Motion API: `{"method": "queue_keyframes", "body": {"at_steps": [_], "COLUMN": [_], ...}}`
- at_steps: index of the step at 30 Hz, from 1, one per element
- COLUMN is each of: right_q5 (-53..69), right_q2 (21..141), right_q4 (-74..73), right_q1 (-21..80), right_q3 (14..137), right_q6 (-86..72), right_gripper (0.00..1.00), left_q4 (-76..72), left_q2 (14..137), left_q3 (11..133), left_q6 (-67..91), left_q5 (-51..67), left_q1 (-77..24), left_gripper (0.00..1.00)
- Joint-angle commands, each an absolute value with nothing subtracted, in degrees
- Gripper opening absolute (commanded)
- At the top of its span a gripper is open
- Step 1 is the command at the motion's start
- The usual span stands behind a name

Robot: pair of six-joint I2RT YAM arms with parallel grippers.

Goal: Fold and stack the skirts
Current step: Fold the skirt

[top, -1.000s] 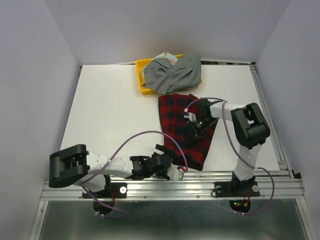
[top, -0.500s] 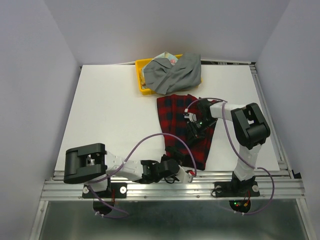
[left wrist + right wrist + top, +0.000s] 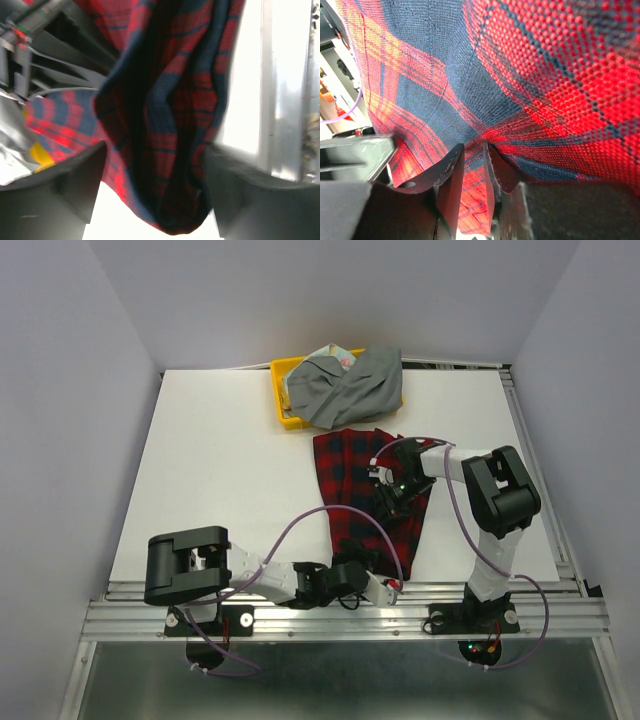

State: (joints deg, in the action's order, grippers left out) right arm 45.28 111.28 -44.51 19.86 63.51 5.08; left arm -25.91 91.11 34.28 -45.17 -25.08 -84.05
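Observation:
The red-and-black plaid skirt [image 3: 350, 465] lies spread on the white table right of centre, and it fills the right wrist view [image 3: 530, 65]. My right gripper [image 3: 386, 504] rests on its middle; its jaws [image 3: 474, 146] are pinched on a raised fold of the plaid cloth. My left gripper [image 3: 384, 586] is at the skirt's near edge. In the left wrist view its jaws [image 3: 155, 148] stand wide apart with a hanging fold of the plaid skirt [image 3: 170, 115] between them. The grey skirt [image 3: 350, 385] lies heaped over the tray, with the pastel floral skirt [image 3: 337, 356] peeking out behind it.
The yellow plastic tray [image 3: 283, 392] stands at the back centre of the table. A metal rail [image 3: 300, 612] runs along the near edge, and it shows in the left wrist view [image 3: 285, 100] too. Purple cables loop from both arms over the skirt.
My left arm has swung right along the near edge, bringing its gripper to the skirt's near corner. The skirt's near hem has bunched up slightly. My right gripper has stayed put.

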Motion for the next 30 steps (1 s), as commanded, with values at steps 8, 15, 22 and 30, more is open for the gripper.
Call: {"method": "queue_keyframes", "body": {"at_steps": [8,15,22,30], "right_q5": [42.45,41.75,30.86,25.92], "right_q2": [109.17,104.77,110.12,117.77], "right_q4": [-43.76,-44.91,-45.0,-43.16], "right_q1": [20.13,19.51,17.58,16.52], "right_q3": [65.02,80.46,95.36,95.2], "right_q6": [8.52,8.09,10.36,16.35], "right_gripper": [0.29,0.42,0.64,0.74], "left_q4": [-19.09,-0.92,9.74,15.03], "left_q2": [85.18,80.34,78.4,77.26], "left_q3": [34.45,40.86,46.13,49.83], "left_q6": [-40.78,-38.6,-29.89,-28.48], "left_q5": [-25.05,-15.13,-8.0,-4.57], "left_q1": [-84.55,-85.08,-85.43,-85.25], "left_gripper": [0.1,0.0,0.0,0.0]}}
